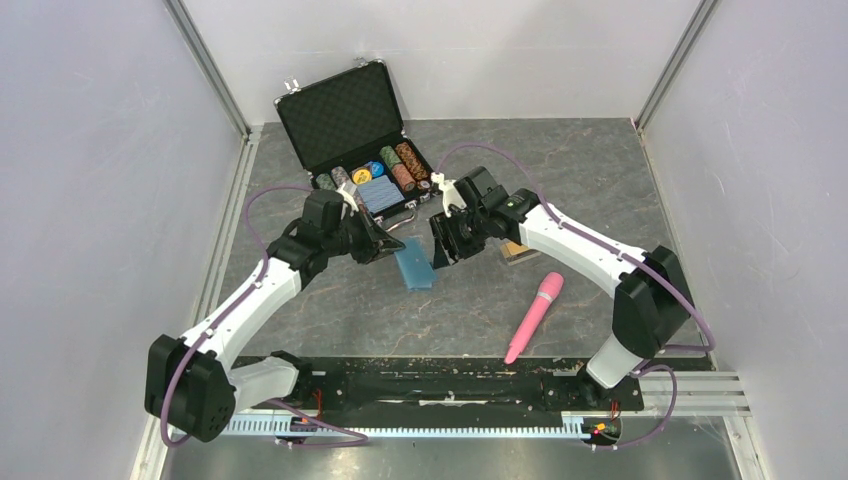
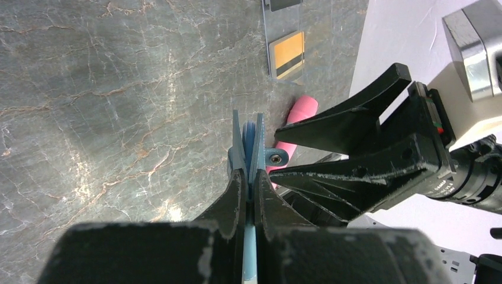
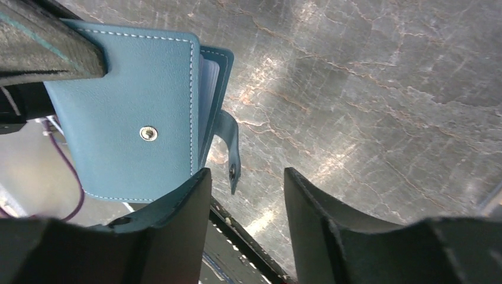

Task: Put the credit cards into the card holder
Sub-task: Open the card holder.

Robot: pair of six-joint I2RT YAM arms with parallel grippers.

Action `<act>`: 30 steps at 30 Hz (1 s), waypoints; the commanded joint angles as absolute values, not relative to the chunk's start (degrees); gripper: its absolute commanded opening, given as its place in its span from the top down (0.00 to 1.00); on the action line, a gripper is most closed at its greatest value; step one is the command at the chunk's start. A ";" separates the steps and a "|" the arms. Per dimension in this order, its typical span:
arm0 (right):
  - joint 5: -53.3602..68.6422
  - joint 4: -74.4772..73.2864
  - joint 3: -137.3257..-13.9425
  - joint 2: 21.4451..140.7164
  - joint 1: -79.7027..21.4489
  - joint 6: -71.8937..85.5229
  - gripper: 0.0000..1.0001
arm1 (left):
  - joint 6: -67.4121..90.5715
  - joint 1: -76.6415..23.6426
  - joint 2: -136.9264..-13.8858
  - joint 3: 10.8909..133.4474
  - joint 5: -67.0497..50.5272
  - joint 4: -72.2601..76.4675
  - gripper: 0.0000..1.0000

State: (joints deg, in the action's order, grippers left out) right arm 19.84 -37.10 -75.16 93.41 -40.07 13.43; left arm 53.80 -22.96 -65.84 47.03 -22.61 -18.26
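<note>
Grey marbled bench (image 1: 600, 180). Left pincer (image 2: 251, 176) pinching closed card holder (image 3: 130, 100), held edge-on above bench. Right pincer (image 3: 245, 180) spread, empty, just beside loose snap strap (image 3: 232, 148). Credit cards (image 2: 288, 55) beyond, in clear box (image 2: 308, 23). Risk: right jaw snags strap, twists holder out of thin edge grip.

The teal-blue folding card holder (image 3: 136, 94) looks like finely grained matt leather with pale stitching and a shiny round metal snap (image 3: 148, 134), the grey marble-patterned tabletop (image 3: 367, 89) smooth and faintly glossy.
</note>
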 commanded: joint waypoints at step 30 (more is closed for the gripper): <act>42.23 -35.78 -88.02 88.25 -37.35 -4.50 1.00 | 19.18 -23.14 -53.43 57.87 -12.46 -28.73 0.00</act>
